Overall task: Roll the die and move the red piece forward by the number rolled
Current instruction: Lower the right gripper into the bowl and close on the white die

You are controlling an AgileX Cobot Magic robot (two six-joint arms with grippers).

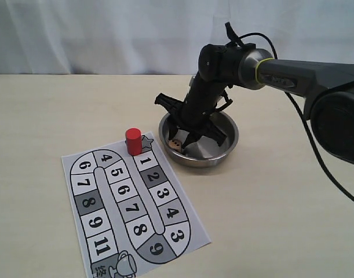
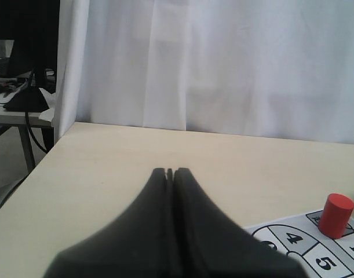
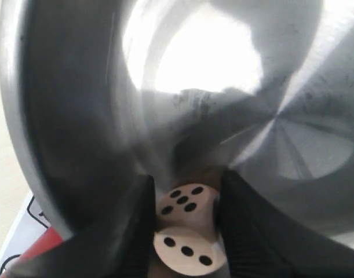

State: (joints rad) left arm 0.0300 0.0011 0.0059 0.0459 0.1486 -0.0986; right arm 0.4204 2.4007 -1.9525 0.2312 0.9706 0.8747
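Observation:
The pale die [image 1: 175,145] lies low against the near-left inner wall of the steel bowl [image 1: 226,152]. In the right wrist view the die [image 3: 186,234] shows a five face and a three face and fills the gap between the two black fingers. My right gripper [image 1: 183,138] reaches down into the bowl and is closing on the die; in its own view the right gripper [image 3: 186,182] has a finger at each side. The red piece [image 1: 133,141] stands upright on the board's star square. My left gripper [image 2: 170,171] is shut and empty above bare table.
The paper game board [image 1: 116,223] with numbered squares lies in front of the bowl, its star corner nearly touching the bowl. The left wrist view catches the red piece [image 2: 337,215] and a corner of the board [image 2: 298,246]. A white curtain hangs behind the table.

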